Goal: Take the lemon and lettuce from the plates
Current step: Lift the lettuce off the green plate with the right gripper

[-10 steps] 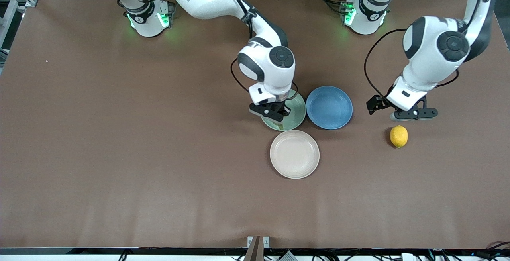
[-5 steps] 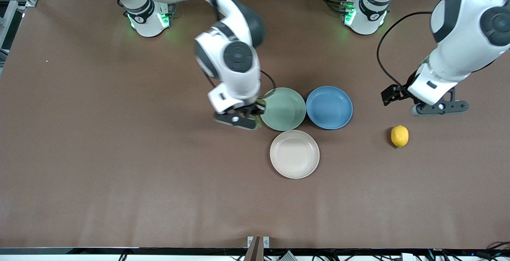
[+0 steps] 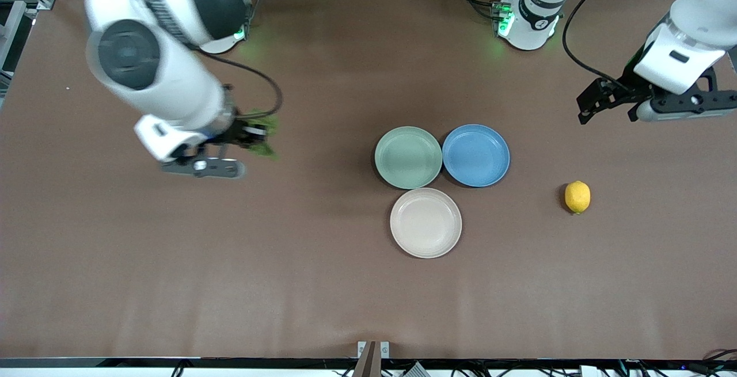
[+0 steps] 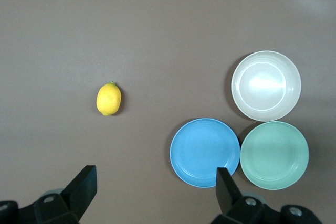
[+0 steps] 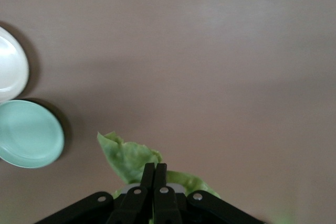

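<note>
My right gripper (image 3: 253, 135) is shut on the lettuce (image 3: 266, 135), a wrinkly green leaf, and holds it up over bare table toward the right arm's end; the leaf hangs below the shut fingers in the right wrist view (image 5: 131, 158). The lemon (image 3: 577, 197) lies on the table toward the left arm's end, off the plates; it also shows in the left wrist view (image 4: 108, 98). My left gripper (image 3: 610, 101) is open and empty, high over the table near that end. The mint green plate (image 3: 408, 157) and the cream plate (image 3: 425, 223) are bare.
A blue plate (image 3: 475, 155) sits beside the mint plate, toward the left arm's end, touching it. The cream plate lies nearer the front camera than both. The three plates also show in the left wrist view, the blue one (image 4: 205, 152) closest to my fingers.
My right gripper has lifted the lettuce off the mint plate and carried it far toward the right arm's end. My left gripper has risen and drawn away from the lemon.
</note>
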Controlling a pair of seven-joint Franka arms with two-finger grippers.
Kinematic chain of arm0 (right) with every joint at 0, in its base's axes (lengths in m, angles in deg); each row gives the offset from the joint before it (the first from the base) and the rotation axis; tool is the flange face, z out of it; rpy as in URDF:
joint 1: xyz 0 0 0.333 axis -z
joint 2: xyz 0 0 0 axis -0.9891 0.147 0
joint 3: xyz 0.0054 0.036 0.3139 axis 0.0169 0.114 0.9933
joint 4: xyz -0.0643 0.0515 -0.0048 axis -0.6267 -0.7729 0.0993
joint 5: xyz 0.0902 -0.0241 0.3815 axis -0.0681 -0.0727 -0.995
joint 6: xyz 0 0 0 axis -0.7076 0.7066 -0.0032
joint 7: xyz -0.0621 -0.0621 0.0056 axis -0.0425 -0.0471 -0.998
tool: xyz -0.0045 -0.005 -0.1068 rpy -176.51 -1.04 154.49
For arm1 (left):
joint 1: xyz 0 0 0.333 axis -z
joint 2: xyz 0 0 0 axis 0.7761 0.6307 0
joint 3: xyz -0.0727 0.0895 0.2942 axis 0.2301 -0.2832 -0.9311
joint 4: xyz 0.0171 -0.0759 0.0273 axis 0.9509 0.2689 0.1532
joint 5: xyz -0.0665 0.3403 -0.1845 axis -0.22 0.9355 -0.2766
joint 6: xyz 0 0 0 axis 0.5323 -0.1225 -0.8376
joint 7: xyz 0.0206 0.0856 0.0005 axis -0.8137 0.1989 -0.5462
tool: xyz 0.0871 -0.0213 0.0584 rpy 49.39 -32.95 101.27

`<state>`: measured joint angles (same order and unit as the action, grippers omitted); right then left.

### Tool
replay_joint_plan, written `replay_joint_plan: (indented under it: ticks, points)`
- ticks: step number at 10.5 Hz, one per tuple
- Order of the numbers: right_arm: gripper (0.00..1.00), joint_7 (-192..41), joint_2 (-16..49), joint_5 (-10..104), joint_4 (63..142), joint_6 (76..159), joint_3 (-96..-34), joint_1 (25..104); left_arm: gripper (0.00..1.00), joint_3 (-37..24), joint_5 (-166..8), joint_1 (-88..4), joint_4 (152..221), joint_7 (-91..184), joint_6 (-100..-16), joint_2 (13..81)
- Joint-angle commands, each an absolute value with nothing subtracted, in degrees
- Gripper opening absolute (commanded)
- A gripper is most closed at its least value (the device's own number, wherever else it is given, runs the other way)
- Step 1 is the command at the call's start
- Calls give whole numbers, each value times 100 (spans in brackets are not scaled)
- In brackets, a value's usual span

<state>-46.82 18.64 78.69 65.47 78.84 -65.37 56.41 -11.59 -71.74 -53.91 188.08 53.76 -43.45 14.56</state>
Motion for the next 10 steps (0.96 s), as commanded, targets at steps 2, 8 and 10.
replay_joint_plan:
  ticks: [2, 8, 10]
  points:
    - [0, -6528, 1702, 7785, 7187, 8038, -6433, 7060, 100, -1173, -7343, -5433, 18504, 4828, -4075, 1489]
    - [0, -7192, 1659, 7767, 9715, 11144, -6424, 7909, 100, -1200, -7579, -5695, 17600, 4684, -3400, 1866]
    - [0, -7192, 1650, 7767, 10577, 12323, -6407, 7848, 100, -1191, -7493, -5688, 17510, 4701, -3319, 1920]
